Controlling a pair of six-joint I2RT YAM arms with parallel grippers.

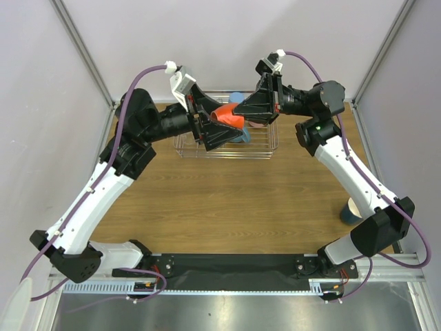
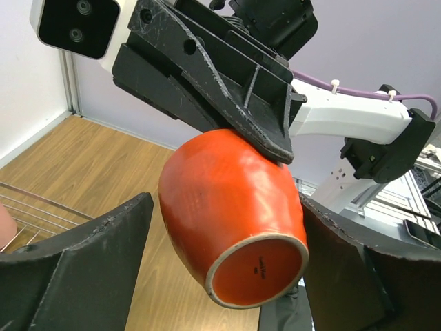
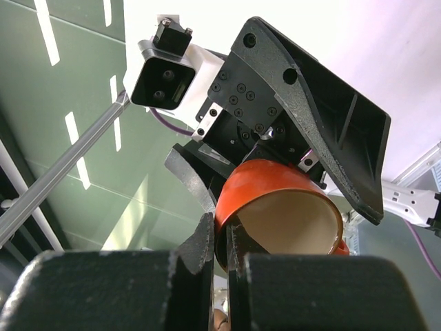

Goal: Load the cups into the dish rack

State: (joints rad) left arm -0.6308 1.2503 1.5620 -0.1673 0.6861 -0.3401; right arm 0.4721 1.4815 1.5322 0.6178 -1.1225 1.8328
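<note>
From above, the dish rack (image 1: 265, 146) lies mostly under the orange cup (image 1: 229, 116), the left tool (image 1: 224, 131) and the right tool (image 1: 238, 109). Behind the orange cup a light blue tumbler (image 1: 236, 97) shows only in part. Just right of the cup, a pink shape (image 1: 256, 125) is too covered to name. Far right of the cup, the right arm (image 1: 351, 169) hides part of a dark blue mug (image 1: 350, 210). In the left wrist view the print on the cup's base is too small to read, and the rack's bars run off the left edge.
</note>
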